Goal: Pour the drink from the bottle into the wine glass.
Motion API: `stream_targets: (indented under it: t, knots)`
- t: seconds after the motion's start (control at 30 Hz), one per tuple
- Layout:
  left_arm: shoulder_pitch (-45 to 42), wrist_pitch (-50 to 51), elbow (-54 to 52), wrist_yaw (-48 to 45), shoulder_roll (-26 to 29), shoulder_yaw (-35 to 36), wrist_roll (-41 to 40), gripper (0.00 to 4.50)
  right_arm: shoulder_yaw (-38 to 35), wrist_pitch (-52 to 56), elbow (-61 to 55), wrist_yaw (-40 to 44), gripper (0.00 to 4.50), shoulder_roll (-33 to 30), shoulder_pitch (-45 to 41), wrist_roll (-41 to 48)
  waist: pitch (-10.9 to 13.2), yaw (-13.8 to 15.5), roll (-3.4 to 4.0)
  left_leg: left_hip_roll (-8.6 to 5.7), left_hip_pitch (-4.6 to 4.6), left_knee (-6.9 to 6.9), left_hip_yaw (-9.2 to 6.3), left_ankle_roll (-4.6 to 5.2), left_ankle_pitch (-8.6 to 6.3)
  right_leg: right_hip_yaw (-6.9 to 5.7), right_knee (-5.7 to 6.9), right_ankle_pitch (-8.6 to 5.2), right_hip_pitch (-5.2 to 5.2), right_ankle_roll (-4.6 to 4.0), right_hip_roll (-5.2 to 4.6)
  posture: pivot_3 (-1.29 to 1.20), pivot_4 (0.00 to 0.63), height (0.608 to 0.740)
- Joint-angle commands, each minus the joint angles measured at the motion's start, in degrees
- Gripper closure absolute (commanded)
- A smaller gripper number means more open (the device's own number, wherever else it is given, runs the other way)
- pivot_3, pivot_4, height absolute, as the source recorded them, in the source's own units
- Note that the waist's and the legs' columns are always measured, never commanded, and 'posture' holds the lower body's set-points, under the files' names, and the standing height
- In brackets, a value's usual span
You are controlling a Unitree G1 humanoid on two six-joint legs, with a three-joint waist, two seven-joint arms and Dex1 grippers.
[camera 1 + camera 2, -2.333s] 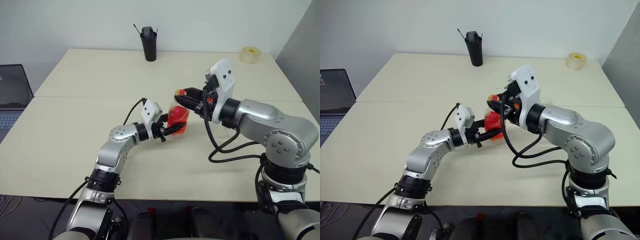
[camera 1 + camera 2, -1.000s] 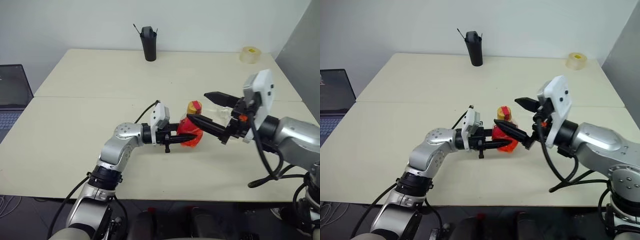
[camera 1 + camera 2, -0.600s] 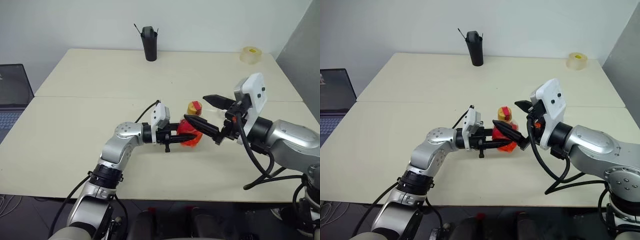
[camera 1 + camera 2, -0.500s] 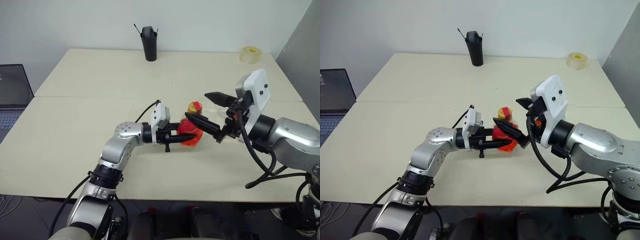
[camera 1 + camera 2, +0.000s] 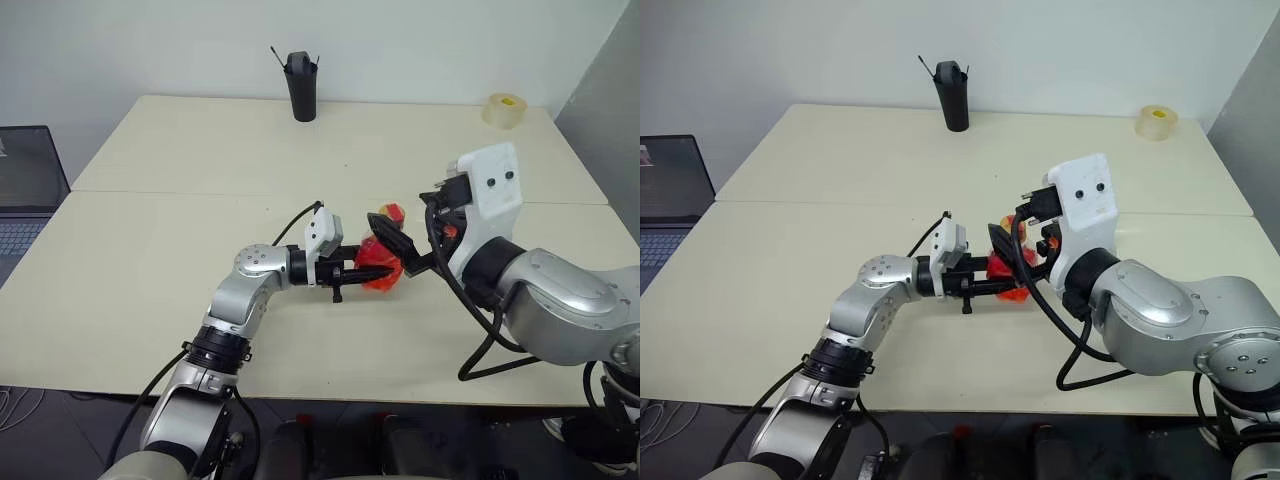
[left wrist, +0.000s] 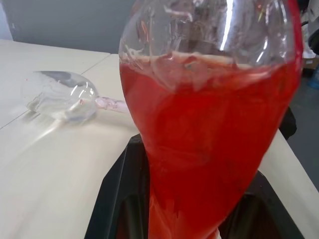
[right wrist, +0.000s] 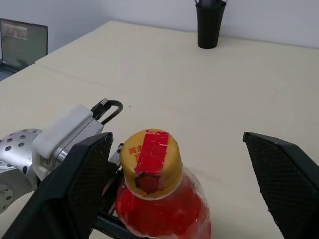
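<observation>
Bottle [image 7: 158, 199]: small clear plastic, yellow-orange cap with red strip, upright near the middle of the bench [image 5: 150, 240], toward its near edge. Drink [image 6: 209, 144]: bright red, filling the bulbous body to just below the shoulder. Left claw [image 5: 372, 272]: closed on the bottle's body from the side, its black fingers [image 6: 119, 199] flanking the red base. Right claw [image 7: 184, 184]: spread wide, one finger on either side of the cap, touching neither it nor the neck. Wine glass [image 6: 62, 95]: clear, lying on its side on the bench beyond the bottle, bowl and stem both resting on the surface. Tall black cup [image 5: 299, 86]: upright near the far edge. Tape roll [image 5: 502, 108]: far right corner. Laptop [image 5: 25, 190]: off the left edge.
</observation>
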Motion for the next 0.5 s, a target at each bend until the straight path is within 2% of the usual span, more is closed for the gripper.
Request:
stream_targets:
  t: [0.03,0.23,0.4,0.47,0.5]
  knots:
    - [-2.3,-1.6,-0.5,-0.6,-0.6,0.0,-0.5,3.26,0.2,-2.4,-1.8,-1.3,1.26,-1.2,-1.6,1.4,0.0,0.0,0.00,0.01,0.00,0.00,-0.02,0.00,0.00,-0.01,-0.01,0.00,0.00,0.00,0.00,0.00,0.150,0.740]
    - [-2.2,-2.1,0.0,-0.9,-0.4,0.3,-0.1,3.26,1.0,-2.9,-1.4,0.1,3.25,-2.7,-2.2,1.5,0.0,0.0,0.00,0.01,-0.02,-0.01,-0.03,0.01,0.00,-0.03,-0.04,0.00,0.00,0.00,0.00,0.00,0.150,0.740]
    - [-2.2,-1.9,-0.2,-0.6,-0.5,0.4,-0.1,3.26,0.6,-1.8,-0.8,5.3,3.31,-4.7,-1.7,-0.4,0.0,0.0,0.00,0.01,-0.02,-0.01,-0.04,0.02,0.00,-0.03,-0.05,0.00,0.00,0.00,0.00,0.00,0.150,0.740]
    - [-2.3,-1.7,-0.2,-0.4,-0.6,0.4,-0.1,3.29,-1.0,-0.1,-0.1,14.2,3.31,-7.1,-0.8,-4.6,0.0,0.1,0.00,0.00,-0.03,-0.01,-0.04,0.02,0.00,-0.03,-0.06,0.00,0.00,0.00,0.00,0.00,0.150,0.740]
    - [-2.4,-1.6,-0.2,-0.3,-0.7,0.3,-0.1,3.32,-2.2,0.0,0.9,21.3,3.31,-8.6,0.3,-8.8,0.0,0.1,0.00,0.00,-0.04,-0.01,-0.05,0.02,-0.01,-0.05,-0.08,0.00,0.00,0.00,0.01,0.00,0.150,0.740]
